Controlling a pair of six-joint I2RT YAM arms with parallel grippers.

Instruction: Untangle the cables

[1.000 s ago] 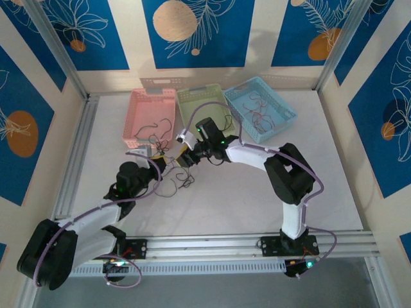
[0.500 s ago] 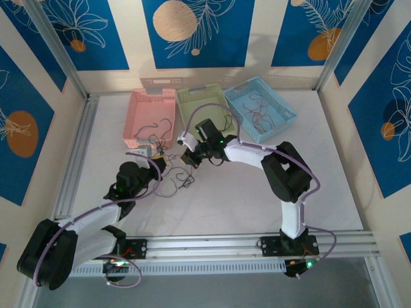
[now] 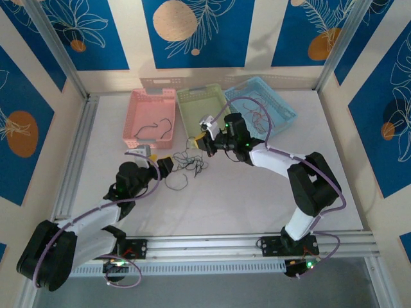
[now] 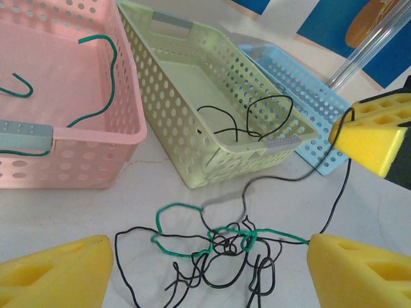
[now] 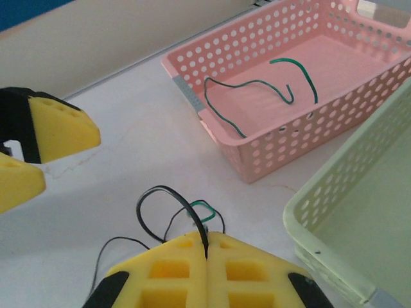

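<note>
Two pincers, three baskets, one tangle of cables [image 4: 225,244].
Left pincer [image 3: 166,165] released beside the tangle on the white tabletop [image 3: 225,199]; right pincer [image 5: 205,256] clenched on a black cable [image 5: 192,215] from it. Pink basket [image 3: 152,94], green basket [image 3: 200,92] and blue basket [image 3: 253,83] stand behind, under blue-patterned walls [image 3: 192,32].

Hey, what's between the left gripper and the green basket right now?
In the left wrist view, a tangle of black and green cables lies on the table between the open left gripper and the green basket.
</note>
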